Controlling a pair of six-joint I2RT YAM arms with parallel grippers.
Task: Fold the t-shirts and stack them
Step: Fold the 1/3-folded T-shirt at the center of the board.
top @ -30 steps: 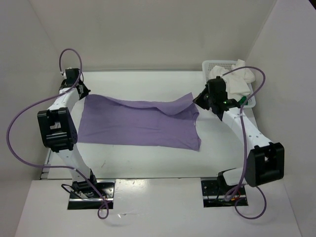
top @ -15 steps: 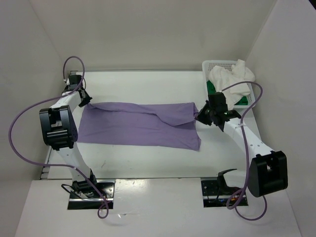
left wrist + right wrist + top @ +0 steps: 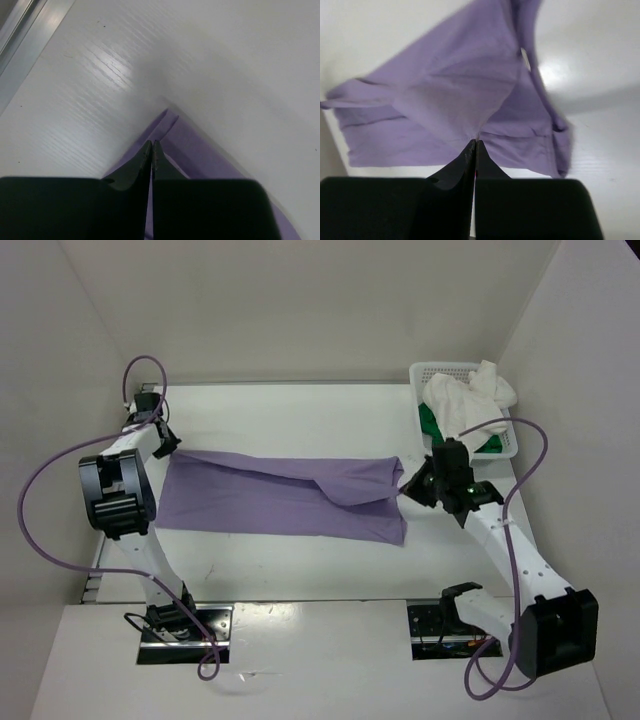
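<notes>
Right gripper [image 3: 405, 485] is clenched on the right-hand edge of the lavender shirt [image 3: 280, 502], the cloth drawn into a peak at its tips. The shirt lies as a long strip across the middle of the table [image 3: 300, 410]. Left gripper [image 3: 172, 448] sits at the shirt's far-left corner, fingers together, and I cannot tell whether it pinches cloth. At far right, the white shirt [image 3: 465, 400] is heaped over the green shirt [image 3: 428, 420] in the basket [image 3: 440, 368].

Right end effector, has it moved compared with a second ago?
Yes. In the top view the right end effector has come down the picture, away from the basket, with the edge of the purple shirt pinched in it.
</notes>
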